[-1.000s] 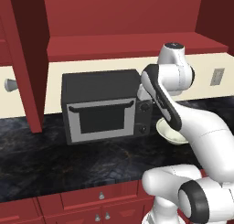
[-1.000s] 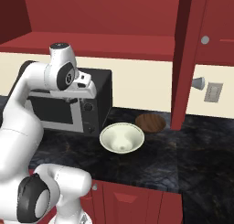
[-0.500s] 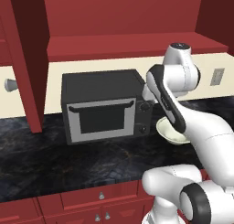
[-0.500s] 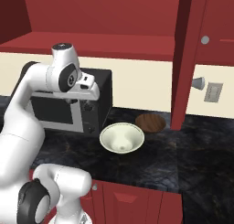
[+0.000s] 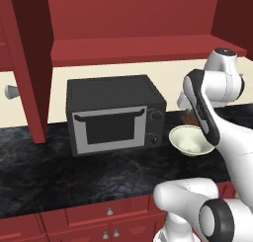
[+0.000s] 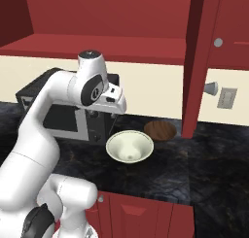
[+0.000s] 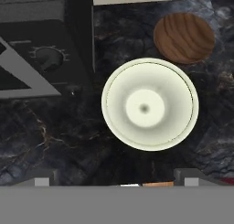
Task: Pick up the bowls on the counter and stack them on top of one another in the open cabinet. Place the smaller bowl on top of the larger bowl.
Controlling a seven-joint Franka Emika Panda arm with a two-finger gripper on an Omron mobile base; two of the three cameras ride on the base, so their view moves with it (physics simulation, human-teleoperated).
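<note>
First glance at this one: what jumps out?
The cream-white bowl sits on the dark counter, right under the hand camera and beside the microwave. The smaller brown bowl lies just behind it, apart from it. Above, the open cabinet shelf holds neither bowl yet.

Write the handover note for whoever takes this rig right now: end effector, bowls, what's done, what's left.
End effector: above the counter, over the cream bowl, holding nothing. The hand view shows just its fingertips, wide apart, so it looks open.
Cream bowl: upright on the counter, right of the microwave.
Brown bowl: on the counter just behind the cream one, near the wall. A narrow gap separates them in the hand view.
Open cabinet: the shelf above the microwave carries no bowl.
Done: nothing placed yet.
Left: likely grasp the cream bowl, set it on the shelf, then put the brown bowl inside it.
</note>
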